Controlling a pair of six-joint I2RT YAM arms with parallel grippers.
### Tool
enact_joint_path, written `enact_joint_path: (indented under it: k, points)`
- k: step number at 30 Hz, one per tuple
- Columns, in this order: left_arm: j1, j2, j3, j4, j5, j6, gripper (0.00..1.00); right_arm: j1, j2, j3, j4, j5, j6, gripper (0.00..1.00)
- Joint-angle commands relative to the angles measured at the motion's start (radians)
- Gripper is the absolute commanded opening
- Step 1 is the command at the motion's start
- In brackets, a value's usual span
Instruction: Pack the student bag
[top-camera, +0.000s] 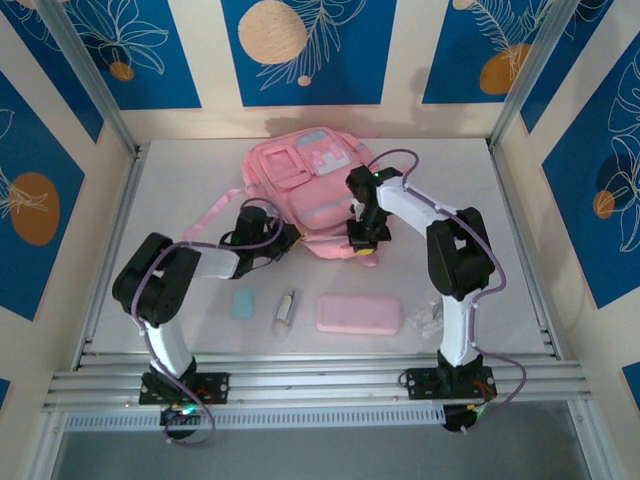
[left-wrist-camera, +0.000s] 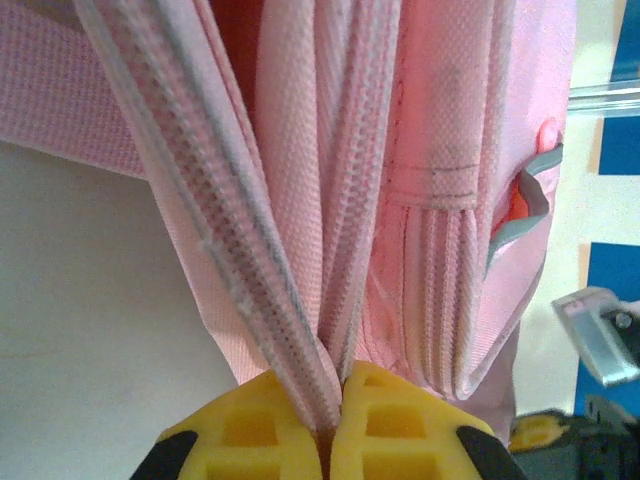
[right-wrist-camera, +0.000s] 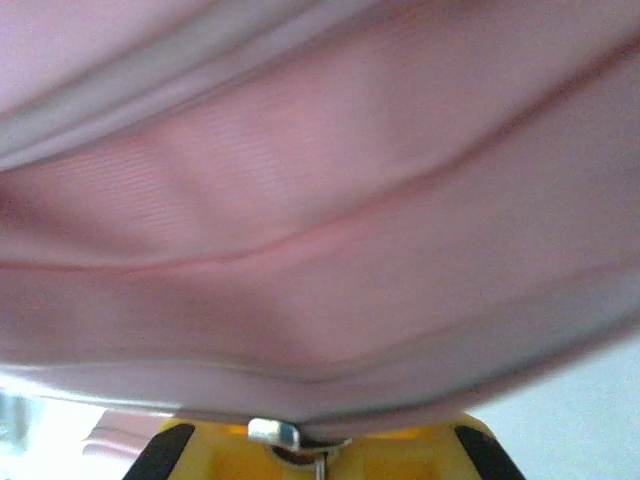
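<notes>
Since both end effectors sit on fabric, start there. Left end effector (left-wrist-camera: 330, 400): yellow pads pressed together, pinching a fold of zip tape on the student bag (left-wrist-camera: 440, 150). In the top view it sits at the bag's 7 o'clock corner (top-camera: 283, 240). Right end effector (right-wrist-camera: 310, 445): pads look closed on a small metal zip pull (right-wrist-camera: 274, 432) at the bag's edge, blurry, so that is my read only. From above it is at the bag's 5 o'clock edge (top-camera: 362, 242).

Handling, judged: soft, limp, light. Cloth sags and bunches between pinches and will not hold an opening unaided. Not fragile or slippery. Best holds are zip tape, pulls, seams and straps. One arm should hold the mouth open while the other loads.

Student bag (top-camera: 300, 165) lies flat toward 12 o'clock on the table (top-camera: 520, 250). Pink woven cloth, pale grey-blue trim, front zip pockets, white patch, straps trailing toward 8 o'clock. Pink pencil case (top-camera: 359, 315) lies near 6 o'clock, well apart.
</notes>
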Motion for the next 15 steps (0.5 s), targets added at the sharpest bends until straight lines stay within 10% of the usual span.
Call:
enact_joint_path:
  k: [1, 6, 15]
  points:
    - [0.067, -0.04, 0.007, -0.139, 0.01, 0.122, 0.0, -0.047, 0.008, 0.04, -0.1, 0.206, -0.036, 0.0]
    - [0.14, -0.033, 0.057, -0.198, 0.023, 0.181, 0.0, -0.026, 0.021, 0.02, -0.064, 0.182, -0.079, 0.0]
    - [0.239, 0.11, 0.328, -0.327, 0.036, 0.28, 0.0, 0.151, 0.019, -0.038, 0.051, -0.216, -0.17, 0.0]
